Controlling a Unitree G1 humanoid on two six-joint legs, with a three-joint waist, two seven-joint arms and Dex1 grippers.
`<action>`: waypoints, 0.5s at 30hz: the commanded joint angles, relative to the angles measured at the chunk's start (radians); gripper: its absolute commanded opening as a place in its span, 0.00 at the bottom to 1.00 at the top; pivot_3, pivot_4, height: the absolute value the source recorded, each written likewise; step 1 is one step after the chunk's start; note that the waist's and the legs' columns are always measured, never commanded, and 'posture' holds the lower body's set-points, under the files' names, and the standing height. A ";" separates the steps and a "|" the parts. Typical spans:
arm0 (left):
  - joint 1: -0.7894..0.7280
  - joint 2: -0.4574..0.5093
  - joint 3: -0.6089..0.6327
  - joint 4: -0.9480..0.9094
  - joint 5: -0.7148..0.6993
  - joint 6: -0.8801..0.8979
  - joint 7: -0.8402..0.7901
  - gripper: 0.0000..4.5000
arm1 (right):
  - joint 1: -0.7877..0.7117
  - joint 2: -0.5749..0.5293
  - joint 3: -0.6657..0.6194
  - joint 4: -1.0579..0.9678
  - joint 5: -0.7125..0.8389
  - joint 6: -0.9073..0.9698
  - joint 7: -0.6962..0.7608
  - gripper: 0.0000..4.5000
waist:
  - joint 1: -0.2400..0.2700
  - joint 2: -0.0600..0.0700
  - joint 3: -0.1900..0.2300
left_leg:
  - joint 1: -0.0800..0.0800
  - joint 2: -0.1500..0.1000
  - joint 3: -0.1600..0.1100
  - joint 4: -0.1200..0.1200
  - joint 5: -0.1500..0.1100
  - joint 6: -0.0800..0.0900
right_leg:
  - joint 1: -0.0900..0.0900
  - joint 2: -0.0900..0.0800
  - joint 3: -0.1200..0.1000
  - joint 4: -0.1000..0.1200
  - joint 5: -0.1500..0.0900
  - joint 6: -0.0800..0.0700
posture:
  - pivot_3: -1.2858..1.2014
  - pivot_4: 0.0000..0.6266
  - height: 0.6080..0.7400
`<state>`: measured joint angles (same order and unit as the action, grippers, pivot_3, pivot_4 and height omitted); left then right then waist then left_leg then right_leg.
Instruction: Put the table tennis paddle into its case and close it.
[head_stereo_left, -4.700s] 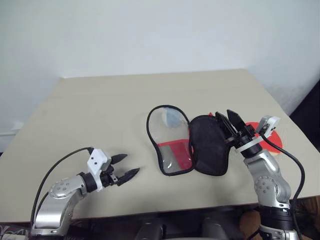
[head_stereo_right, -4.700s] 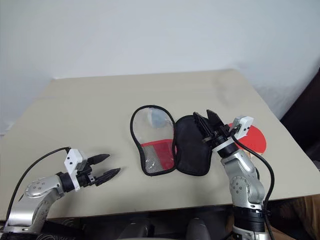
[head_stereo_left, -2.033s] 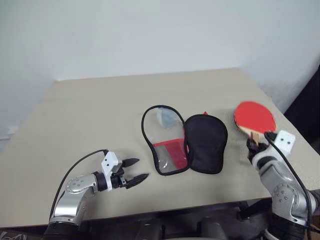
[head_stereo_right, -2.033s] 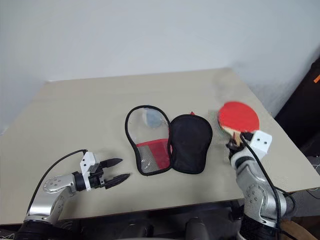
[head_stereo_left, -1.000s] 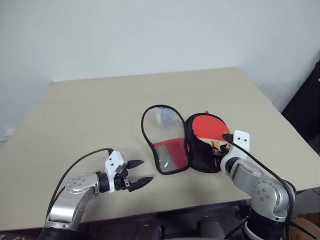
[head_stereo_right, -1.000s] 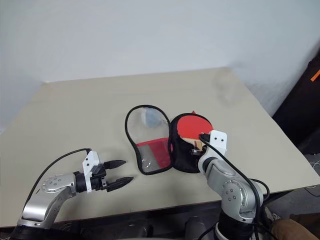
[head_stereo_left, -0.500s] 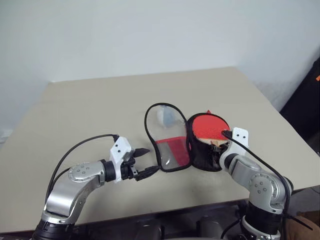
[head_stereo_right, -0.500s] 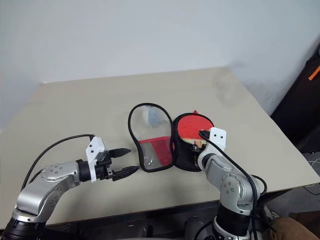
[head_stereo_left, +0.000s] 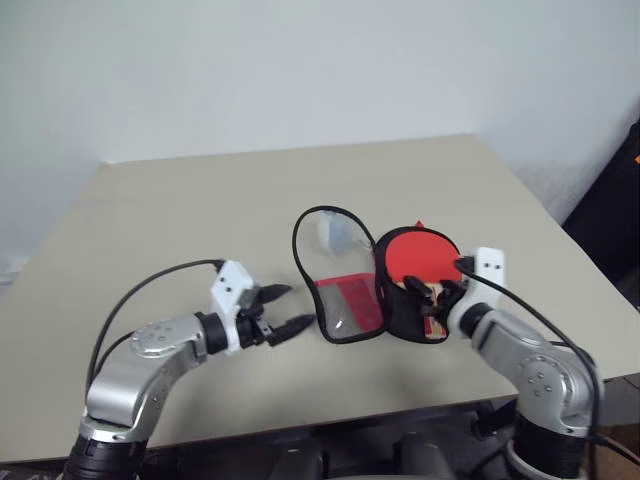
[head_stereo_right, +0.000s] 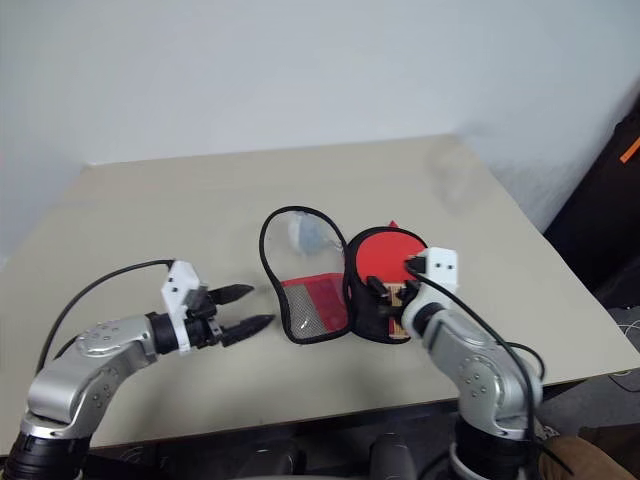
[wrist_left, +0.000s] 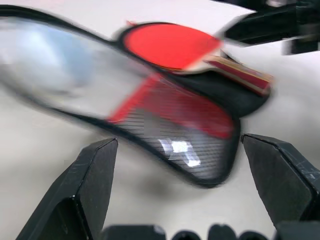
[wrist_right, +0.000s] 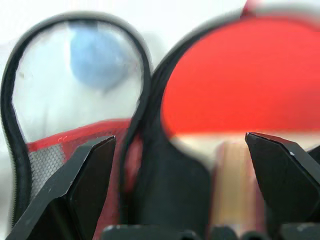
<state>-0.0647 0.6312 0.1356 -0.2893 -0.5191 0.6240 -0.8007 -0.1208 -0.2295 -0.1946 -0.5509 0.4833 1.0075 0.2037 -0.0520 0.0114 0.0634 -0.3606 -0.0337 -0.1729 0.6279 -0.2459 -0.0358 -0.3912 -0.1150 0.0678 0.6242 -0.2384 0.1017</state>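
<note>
The case (head_stereo_left: 340, 290) lies unzipped and spread flat on the table, its clear-plastic half on the left and its black half on the right. On the black half rests the table tennis paddle (head_stereo_left: 420, 254), red face up, pale handle (wrist_right: 235, 185) pointing toward me. My right gripper (head_stereo_left: 430, 292) stands open astride that handle, its fingers (wrist_right: 80, 190) wide apart. My left gripper (head_stereo_left: 300, 306) is open too, just left of the clear half (wrist_left: 75, 75), its fingers (wrist_left: 82, 192) not touching it.
A small grey-blue ball (wrist_right: 97, 52) shows through the clear plastic at the case's far end. The beige table (head_stereo_left: 200, 200) stretches back to a white wall. Its right edge (head_stereo_left: 560, 240) drops off beside a dark object.
My right gripper has opened and let go of the paddle's handle, leaving the paddle lying on the case's black half. My left gripper rose and moved closer to the case's clear half.
</note>
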 joint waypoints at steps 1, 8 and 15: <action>-0.075 0.021 0.085 0.108 -0.019 -0.058 -0.025 0.94 | 0.021 -0.088 0.047 0.036 -0.021 -0.240 0.207 1.00 | -0.001 -0.001 0.000 | 0.000 0.000 0.000 0.000 0.000 0.000 | 0.000 0.000 0.000 0.000 0.000 0.000 | 0.52 0.00 1.00; -0.183 0.036 0.046 0.458 0.117 -0.318 -0.113 0.94 | -0.074 -0.043 -0.044 0.333 -0.020 -0.600 0.311 1.00 | 0.000 -0.003 0.000 | 0.000 0.000 0.001 0.000 0.000 0.000 | 0.001 0.000 0.000 0.000 0.000 0.000 | 0.52 0.00 1.00; -0.298 -0.014 -0.025 0.749 0.242 -0.518 -0.119 0.94 | -0.107 0.046 -0.116 0.412 0.099 -0.713 0.314 1.00 | 0.006 -0.005 0.000 | 0.000 0.000 -0.001 0.001 0.001 -0.002 | 0.001 0.000 0.000 0.000 0.001 0.000 | 0.52 0.00 1.00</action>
<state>-0.3204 0.6196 0.1194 0.4145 -0.3145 0.1776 -0.9193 -0.1939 -0.1885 -0.2737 -0.1218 0.5350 0.3330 0.5201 -0.0461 0.0065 0.0631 -0.3603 -0.0335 -0.1735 0.6286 -0.2442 -0.0382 -0.3897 -0.1145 0.0678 0.6247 -0.2371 0.1016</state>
